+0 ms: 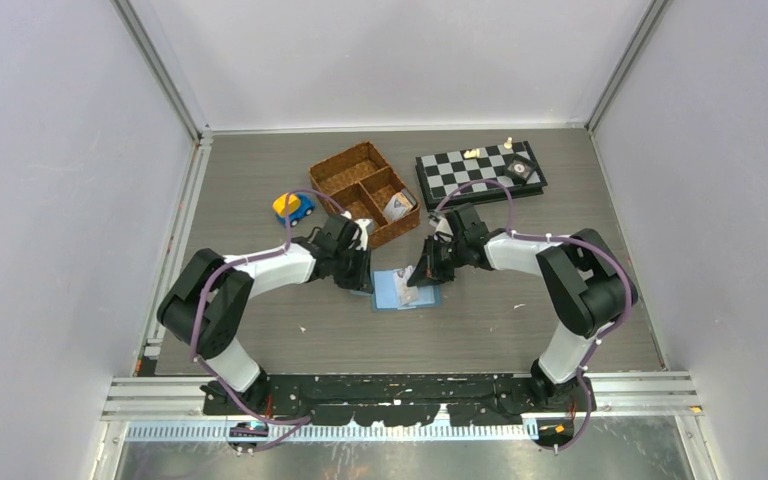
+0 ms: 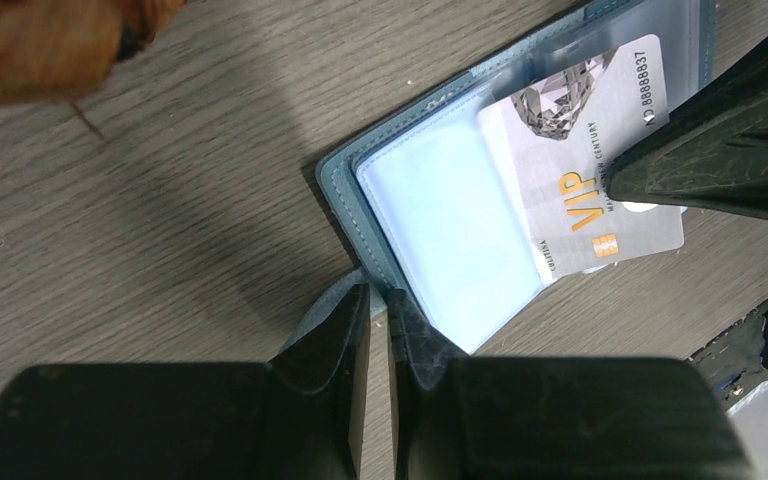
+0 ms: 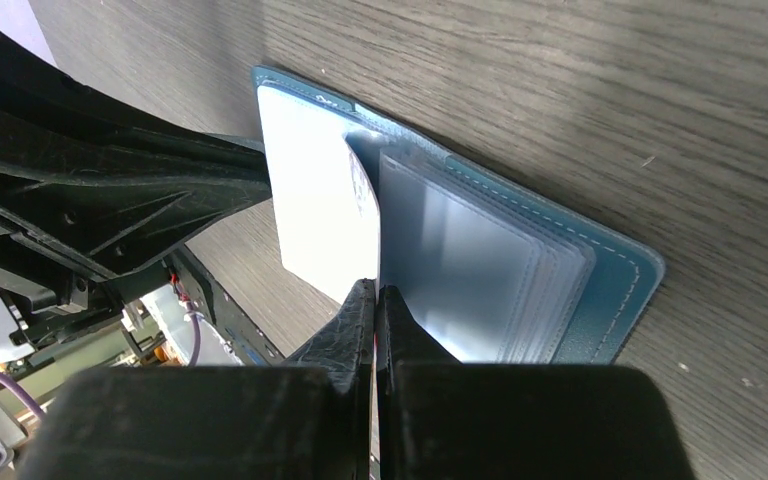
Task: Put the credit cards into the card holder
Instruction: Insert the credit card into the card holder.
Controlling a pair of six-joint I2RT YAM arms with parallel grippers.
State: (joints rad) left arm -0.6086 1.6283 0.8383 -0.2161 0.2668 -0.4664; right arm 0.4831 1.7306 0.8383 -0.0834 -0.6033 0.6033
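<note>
The teal-blue card holder (image 1: 405, 292) lies open on the table between both arms. In the left wrist view its pale inner pocket (image 2: 450, 230) faces up, and a grey credit card printed "VIP" (image 2: 570, 165) is held tilted over the holder. My right gripper (image 3: 375, 292) is shut on this card's edge; the card's white back (image 3: 315, 210) stands beside the holder's clear sleeves (image 3: 480, 270). One of its fingers (image 2: 730, 150) covers the card's far end. My left gripper (image 2: 378, 300) is nearly closed at the holder's left edge, next to the snap tab (image 2: 312, 312).
A brown wicker divided basket (image 1: 345, 172) stands behind the holder with more cards (image 1: 397, 207) in one compartment; its corner shows in the left wrist view (image 2: 50, 45). A blue and yellow toy car (image 1: 293, 207) sits left of it. A chessboard (image 1: 480, 172) lies at the back right.
</note>
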